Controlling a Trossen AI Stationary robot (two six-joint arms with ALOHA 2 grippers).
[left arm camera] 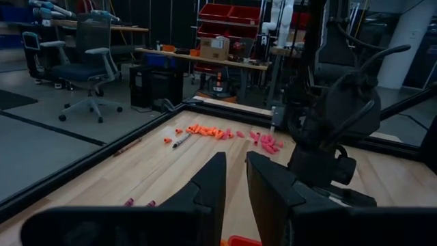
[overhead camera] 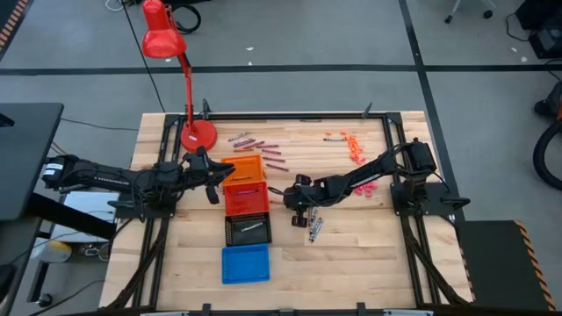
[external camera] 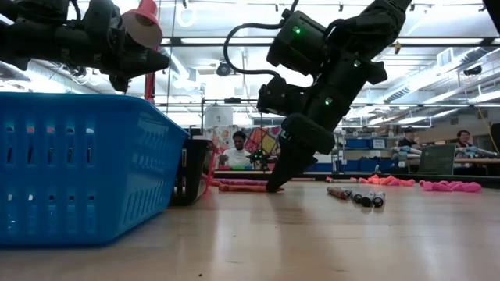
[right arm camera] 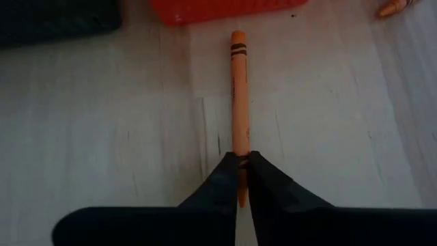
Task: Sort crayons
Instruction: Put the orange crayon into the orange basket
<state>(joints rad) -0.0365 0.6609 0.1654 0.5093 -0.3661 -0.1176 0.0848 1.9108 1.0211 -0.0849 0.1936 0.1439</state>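
Right gripper (right arm camera: pixel 239 167) apparently pinches an orange crayon (right arm camera: pixel 238 96).

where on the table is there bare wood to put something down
Free: the near strip right of the blue tray, and the wood left of the tray column below the left arm. Crowded: the far edge, with maroon crayons by the lamp base and small orange pieces further right, and the middle, where the right end effector pinches an orange crayon beside the red tray.
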